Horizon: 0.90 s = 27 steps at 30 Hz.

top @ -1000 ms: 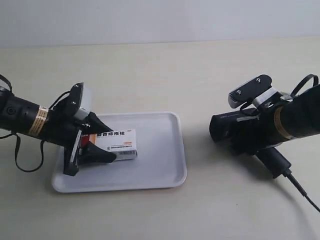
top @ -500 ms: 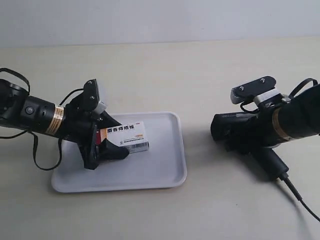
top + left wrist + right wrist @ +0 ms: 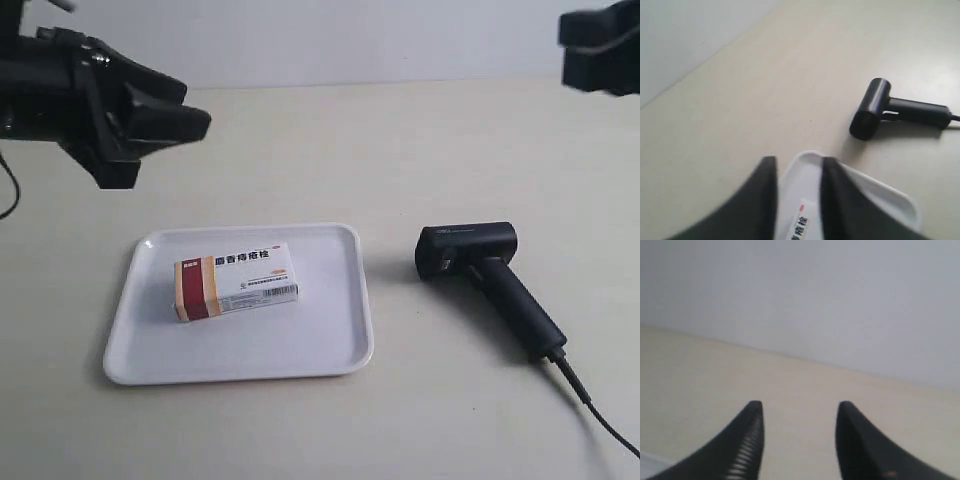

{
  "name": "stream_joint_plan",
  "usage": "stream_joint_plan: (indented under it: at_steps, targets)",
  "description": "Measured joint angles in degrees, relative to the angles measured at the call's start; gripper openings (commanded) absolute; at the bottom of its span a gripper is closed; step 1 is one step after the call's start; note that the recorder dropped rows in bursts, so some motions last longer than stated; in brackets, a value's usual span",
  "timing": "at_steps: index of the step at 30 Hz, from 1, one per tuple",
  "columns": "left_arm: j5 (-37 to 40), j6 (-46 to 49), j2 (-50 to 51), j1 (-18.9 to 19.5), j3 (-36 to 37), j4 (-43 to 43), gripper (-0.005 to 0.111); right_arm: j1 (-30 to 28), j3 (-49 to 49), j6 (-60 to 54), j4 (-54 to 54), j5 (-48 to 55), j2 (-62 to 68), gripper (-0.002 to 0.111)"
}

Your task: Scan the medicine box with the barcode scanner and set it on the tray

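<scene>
On the tray (image 3: pixel 330 345) the medicine box (image 3: pixel 236 281) lies flat, the barcode scanner (image 3: pixel 485 268) rests on the counter (image 3: pixel 400 150) beside it, and both the left hand (image 3: pixel 796 197) and right hand (image 3: pixel 799 440) hang spread and empty, so the task looks finished and calls only for parking the arms.

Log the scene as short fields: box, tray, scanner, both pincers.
medicine box: lying flat inside the tray, not held
tray: white, on the table, holds only the box
barcode scanner: lying on the table beside the tray, cable attached, not held
left pincer: open, empty, raised above the tray
right pincer: open, empty, raised clear of the scanner
</scene>
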Motion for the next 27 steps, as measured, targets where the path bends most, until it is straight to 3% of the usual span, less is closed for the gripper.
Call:
stream_joint_plan:
  at_steps: [2,14,20,27]
  targets:
    - [0.2,-3.3,-5.6,0.0,4.1,0.1,0.002,0.0,1.9,0.0,0.3,0.1,-5.0,0.001]
    - [15.8,-6.8,-36.1,0.0,30.6,-11.8,0.002,0.0,8.9,1.9,2.7,-1.1,-10.1,0.000]
    - [10.0,-7.2,-49.7,0.0,35.7,-12.7,0.002,0.0,8.9,1.9,2.7,-1.1,-10.1,0.000]
    - [4.0,-3.3,-57.5,0.0,36.1,-9.5,0.002,0.0,8.9,1.9,3.1,-1.1,-10.1,0.000]
